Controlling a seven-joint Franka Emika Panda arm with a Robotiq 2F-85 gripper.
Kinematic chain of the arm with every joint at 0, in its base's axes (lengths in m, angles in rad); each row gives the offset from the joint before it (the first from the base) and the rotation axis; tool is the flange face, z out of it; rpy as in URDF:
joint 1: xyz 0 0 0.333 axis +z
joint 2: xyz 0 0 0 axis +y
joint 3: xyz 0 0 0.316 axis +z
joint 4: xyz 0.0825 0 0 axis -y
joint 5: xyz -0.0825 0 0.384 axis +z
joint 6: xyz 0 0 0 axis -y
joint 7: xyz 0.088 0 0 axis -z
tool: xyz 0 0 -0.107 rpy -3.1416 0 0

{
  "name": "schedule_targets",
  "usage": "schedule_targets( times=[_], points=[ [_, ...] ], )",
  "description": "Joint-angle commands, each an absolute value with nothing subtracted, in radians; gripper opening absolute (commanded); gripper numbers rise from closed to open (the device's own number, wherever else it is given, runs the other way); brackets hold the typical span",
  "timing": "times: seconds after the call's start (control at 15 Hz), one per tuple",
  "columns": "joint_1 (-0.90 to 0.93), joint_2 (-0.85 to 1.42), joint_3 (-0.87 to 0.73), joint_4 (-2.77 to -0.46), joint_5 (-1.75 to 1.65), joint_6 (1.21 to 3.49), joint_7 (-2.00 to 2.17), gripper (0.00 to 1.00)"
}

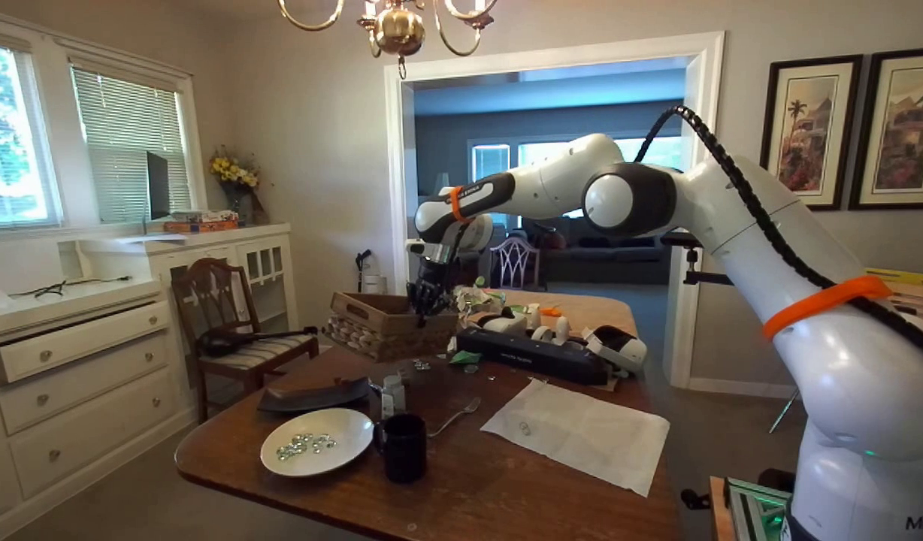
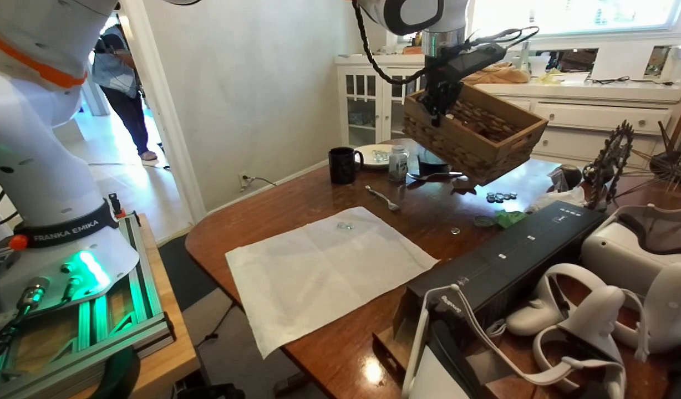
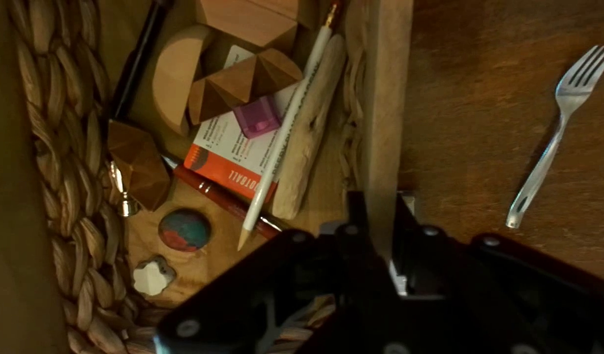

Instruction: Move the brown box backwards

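Gripper (image 3: 377,211): clamped on one wall of box (image 2: 468,149) | Attitude: right end low in an exterior view | Cause: I judge, off-centre grip

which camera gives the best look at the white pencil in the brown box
The wrist view: it looks down into the brown box, so nearly the whole white pencil shows. Both exterior views show the box, but I cannot make the pencil out in either: its walls hide much of the inside.
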State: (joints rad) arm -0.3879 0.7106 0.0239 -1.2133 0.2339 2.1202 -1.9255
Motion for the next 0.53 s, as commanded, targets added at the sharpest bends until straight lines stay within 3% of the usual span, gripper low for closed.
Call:
schedule_targets(
  times=[0.0, 0.47],
  points=[
    [-0.393, 0.747, 0.014, -1.133, 0.219, 2.055, -1.915, 0.04],
    [-0.395, 0.745, -0.058, -1.159, 0.178, 1.957, -1.843, 0.04]
  ],
)
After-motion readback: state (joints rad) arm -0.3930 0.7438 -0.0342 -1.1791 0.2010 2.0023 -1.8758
